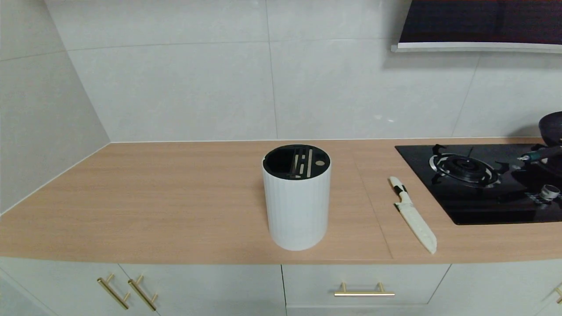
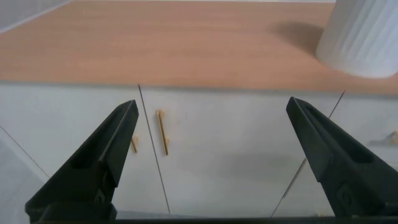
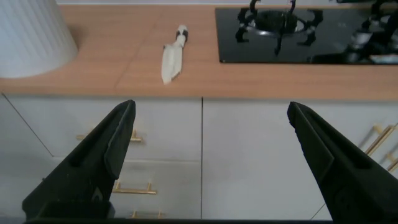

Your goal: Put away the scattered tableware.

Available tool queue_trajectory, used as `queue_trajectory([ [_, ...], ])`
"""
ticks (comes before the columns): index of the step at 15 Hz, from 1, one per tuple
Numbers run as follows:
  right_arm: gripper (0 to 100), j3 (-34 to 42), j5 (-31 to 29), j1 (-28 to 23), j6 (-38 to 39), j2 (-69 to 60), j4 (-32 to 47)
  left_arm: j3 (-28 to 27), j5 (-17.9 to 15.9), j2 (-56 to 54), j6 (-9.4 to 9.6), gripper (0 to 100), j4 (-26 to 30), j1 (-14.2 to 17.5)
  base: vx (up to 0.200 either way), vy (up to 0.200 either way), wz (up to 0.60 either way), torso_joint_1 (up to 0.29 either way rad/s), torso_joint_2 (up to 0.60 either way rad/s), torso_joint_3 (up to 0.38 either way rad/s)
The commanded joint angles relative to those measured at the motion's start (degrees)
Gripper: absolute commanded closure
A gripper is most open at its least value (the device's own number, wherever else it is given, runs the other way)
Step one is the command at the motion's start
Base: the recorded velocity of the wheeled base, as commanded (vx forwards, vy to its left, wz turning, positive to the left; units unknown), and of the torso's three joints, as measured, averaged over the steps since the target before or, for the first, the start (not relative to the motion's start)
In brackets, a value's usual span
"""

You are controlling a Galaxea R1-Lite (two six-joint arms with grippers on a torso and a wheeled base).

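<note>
A cream-bladed knife (image 1: 412, 213) with a white and black handle lies flat on the wooden counter (image 1: 175, 197), between the holder and the hob, blade toward the front edge. A white ribbed cylindrical holder (image 1: 297, 197) with a black slotted top stands upright mid-counter. My right gripper (image 3: 208, 118) is open, held low in front of the cabinet doors, with the knife (image 3: 173, 55) beyond it on the counter. My left gripper (image 2: 211, 118) is open too, below the counter edge, with the holder's base (image 2: 364, 34) up ahead to one side.
A black gas hob (image 1: 483, 180) fills the counter's right end, with a dark pan (image 1: 551, 127) at its far side. White cabinet doors with gold handles (image 1: 363, 292) run under the counter. A tiled wall backs it, and a range hood (image 1: 478, 26) hangs top right.
</note>
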Motion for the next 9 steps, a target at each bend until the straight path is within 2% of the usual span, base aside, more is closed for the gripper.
queue_trajectory([
  [1,0,0.0,0.0,0.0,0.0,0.1,0.0,0.0,0.0,0.0,-0.01,0,0.0,0.0,0.0,0.0,0.0,0.256,-0.56,-0.31],
  [6,0,0.1,0.0,0.0,0.0,0.1,0.0,0.0,0.0,0.0,-0.01,0,0.0,0.0,0.0,0.0,0.0,0.265,-0.59,-0.329],
  [9,0,0.1,0.0,0.0,0.0,0.1,0.0,0.0,0.0,0.0,-0.01,0,0.0,0.0,0.0,0.0,0.0,0.211,-0.45,-0.243],
])
